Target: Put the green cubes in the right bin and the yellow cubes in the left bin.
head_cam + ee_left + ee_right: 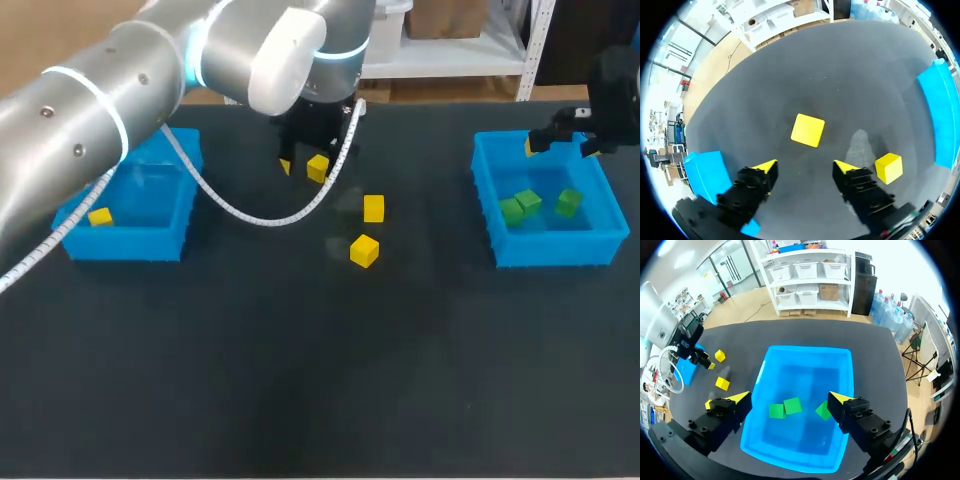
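Left hand [806, 169]: fingers wide apart, holding nothing, above the dark worktop [300, 380]. Centre yellow cube [808, 130] lies flat just ahead of the fingertips, in line with the gap between them, untouched.

Two more yellow cubes sit loose on the worktop towards the right bin: middle yellow cube [373, 208] and, nearer the front edge, front yellow cube [364, 250], close together but apart.

Left bin [125, 246]: one binned yellow cube [100, 216] on its floor.

Right hand [789, 400]: fingers wide apart, empty, above the right bin [805, 352].

Right bin contents: three green cubes [776, 411] [792, 405] [823, 410]. The first two touch; the third is slightly apart.
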Tool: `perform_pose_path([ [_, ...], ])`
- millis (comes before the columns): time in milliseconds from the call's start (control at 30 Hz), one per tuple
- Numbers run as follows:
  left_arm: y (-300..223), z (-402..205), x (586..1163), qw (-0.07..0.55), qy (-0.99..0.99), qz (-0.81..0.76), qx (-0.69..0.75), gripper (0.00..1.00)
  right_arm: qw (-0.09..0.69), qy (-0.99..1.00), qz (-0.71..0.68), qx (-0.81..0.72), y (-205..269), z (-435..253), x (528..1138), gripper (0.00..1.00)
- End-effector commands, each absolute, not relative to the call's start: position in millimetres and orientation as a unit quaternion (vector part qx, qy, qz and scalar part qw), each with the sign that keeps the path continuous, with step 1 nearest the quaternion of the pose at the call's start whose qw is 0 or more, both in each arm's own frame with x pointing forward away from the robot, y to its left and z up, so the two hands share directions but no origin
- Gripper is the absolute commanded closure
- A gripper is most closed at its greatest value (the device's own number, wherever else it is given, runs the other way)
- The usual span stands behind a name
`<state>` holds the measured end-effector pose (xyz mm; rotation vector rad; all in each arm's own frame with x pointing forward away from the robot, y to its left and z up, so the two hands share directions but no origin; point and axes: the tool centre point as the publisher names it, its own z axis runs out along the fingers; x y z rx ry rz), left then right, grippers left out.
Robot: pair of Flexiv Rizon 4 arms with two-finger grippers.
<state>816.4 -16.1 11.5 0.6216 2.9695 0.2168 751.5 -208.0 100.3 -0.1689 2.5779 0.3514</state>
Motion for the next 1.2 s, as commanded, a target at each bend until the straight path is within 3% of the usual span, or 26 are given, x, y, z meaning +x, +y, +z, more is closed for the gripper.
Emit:
perform_pose_path([
  [33,-10.8,6.3,825.0,0.05,0.975,0.066,0.205,0.0,0.267,0.953,0.126,-0.06,-207.2,100.7,748.4,0.0],
  [667,-27.5,-6.1,850.6,0.038,0.973,0.073,0.216,0.0,0.267,0.953,0.126,-0.06,-207.2,100.7,748.4,0.0],
  [700,-28.6,-7.3,851.1,0.038,0.973,0.072,0.216,0.22,0.267,0.953,0.126,-0.06,-207.2,100.7,748.4,0.0],
  [733,-29.4,-8.5,851.7,0.038,0.973,0.072,0.217,0.68,0.267,0.953,0.126,-0.06,-207.2,100.7,748.4,0.0],
  [767,-30.5,-9.5,851.7,0.038,0.973,0.073,0.218,1.0,0.267,0.953,0.126,-0.06,-207.2,100.7,748.4,0.0],
  [1200,-37.4,-18.7,843.6,0.039,0.972,0.065,0.222,1.0,0.267,0.953,0.126,-0.06,-207.2,100.7,748.4,0.0],
])
